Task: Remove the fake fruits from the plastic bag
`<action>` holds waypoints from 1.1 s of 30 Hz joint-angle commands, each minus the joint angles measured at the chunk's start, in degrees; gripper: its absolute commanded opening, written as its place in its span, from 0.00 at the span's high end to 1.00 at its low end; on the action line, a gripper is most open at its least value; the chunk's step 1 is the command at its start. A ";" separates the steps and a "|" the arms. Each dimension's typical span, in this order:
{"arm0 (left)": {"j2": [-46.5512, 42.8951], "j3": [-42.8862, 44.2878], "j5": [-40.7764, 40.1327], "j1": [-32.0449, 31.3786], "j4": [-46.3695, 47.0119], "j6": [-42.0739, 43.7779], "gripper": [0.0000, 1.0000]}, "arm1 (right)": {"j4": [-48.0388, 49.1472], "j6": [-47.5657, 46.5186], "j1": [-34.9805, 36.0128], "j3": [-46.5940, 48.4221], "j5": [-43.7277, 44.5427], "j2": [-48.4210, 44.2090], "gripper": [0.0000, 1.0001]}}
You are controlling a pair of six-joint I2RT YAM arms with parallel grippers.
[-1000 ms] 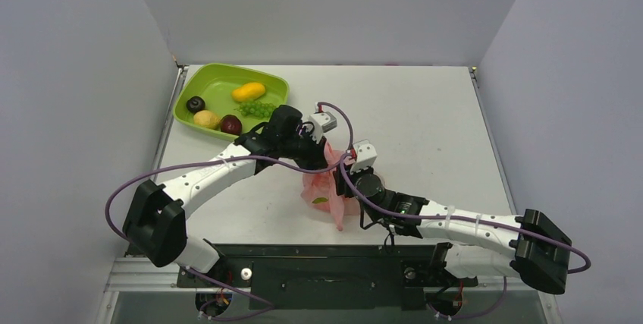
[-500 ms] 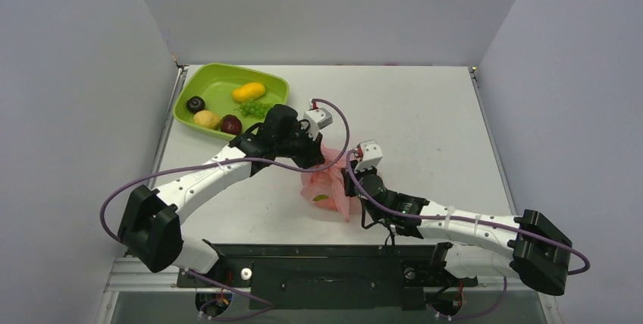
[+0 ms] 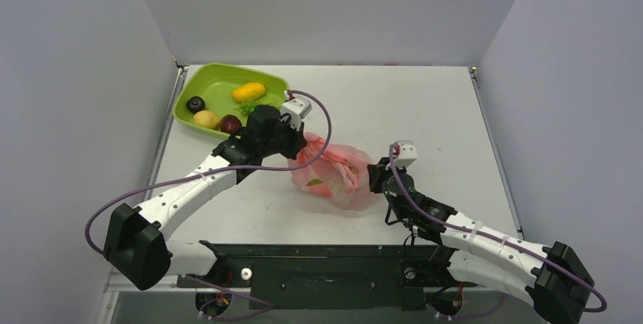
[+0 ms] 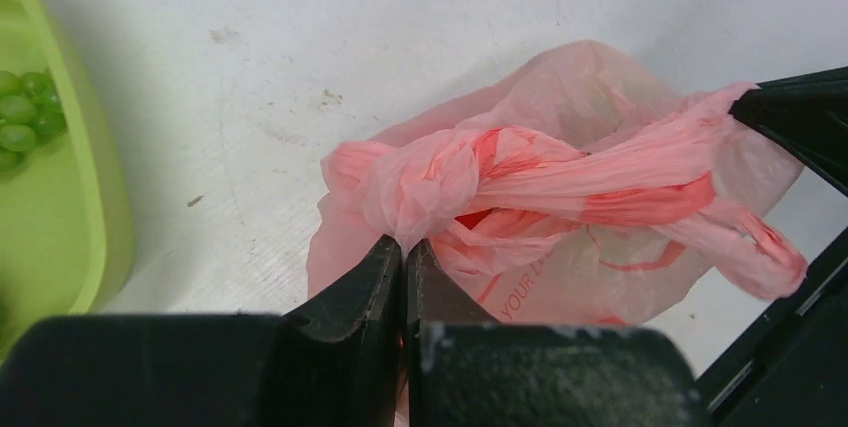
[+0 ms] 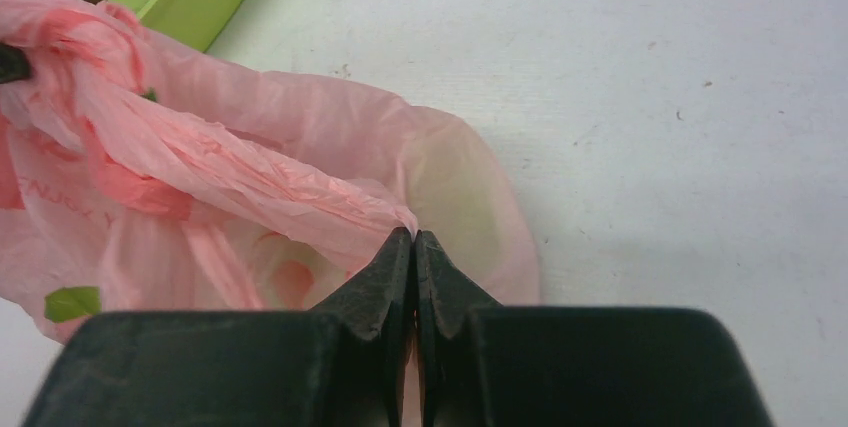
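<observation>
The bag (image 3: 334, 176) lies on the table (image 3: 425, 111) at the centre of the top view, pulled between both hands. The left hand (image 4: 405, 252) is clamped on its knotted end and the right hand (image 5: 413, 244) pinches the opposite end. Five fruits (image 3: 206, 118) sit in the tray (image 3: 205, 85), upper left.

White arms (image 3: 189, 187), black joints (image 3: 144, 244), trailing purple cables (image 3: 329, 121).

A white, lightly scuffed table (image 3: 425, 111) stands enclosed by plain pale grey walls (image 3: 326, 5) on three sides; a black mounting plate (image 3: 326, 265) spans its near edge.
</observation>
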 commanded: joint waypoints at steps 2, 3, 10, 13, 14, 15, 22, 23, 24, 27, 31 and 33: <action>-3.87 -0.78 -4.49 1.63 5.85 -0.49 1.00 | -5.17 1.10 -3.12 -1.21 -1.41 -5.64 1.00; -3.99 -0.80 -3.75 1.70 5.89 -0.44 1.00 | -5.66 0.84 -3.49 -0.98 -2.18 -5.97 1.00; -3.58 -1.12 1.27 1.37 6.25 0.47 1.00 | -11.92 -6.58 -3.72 6.88 -6.75 -6.08 0.81; -3.41 -0.97 1.82 1.24 6.13 0.62 1.00 | -11.81 -11.03 -3.70 9.45 -11.67 -5.22 0.64; -3.35 -0.94 1.91 1.23 6.12 0.62 1.00 | -11.71 -11.94 -3.75 10.97 -13.17 -4.62 0.54; -3.34 -0.92 2.20 1.23 6.18 0.62 1.00 | -11.69 -13.70 -3.73 11.79 -16.13 -3.31 0.51; -3.26 -0.86 4.48 1.19 6.24 0.54 1.00 | -13.09 -17.03 -3.54 20.34 -22.06 5.55 0.38; -3.29 -1.01 4.69 1.16 6.39 0.60 1.00 | -12.36 -16.78 -3.53 21.20 -23.25 7.12 0.38; -3.27 -1.09 5.01 1.15 6.43 0.66 1.00 | -12.06 -16.66 -3.37 21.74 -24.11 7.97 0.37; -2.79 -0.81 5.23 1.14 6.28 0.71 1.00 | -11.05 -16.44 -2.10 23.96 -25.18 11.95 0.37; -2.68 -0.43 4.87 1.15 5.97 0.76 1.00 | -12.65 -16.88 2.52 26.24 -15.79 15.32 0.41; -2.77 -0.55 4.00 1.14 6.10 0.65 1.00 | -12.95 -17.06 5.82 25.89 -8.43 15.29 0.47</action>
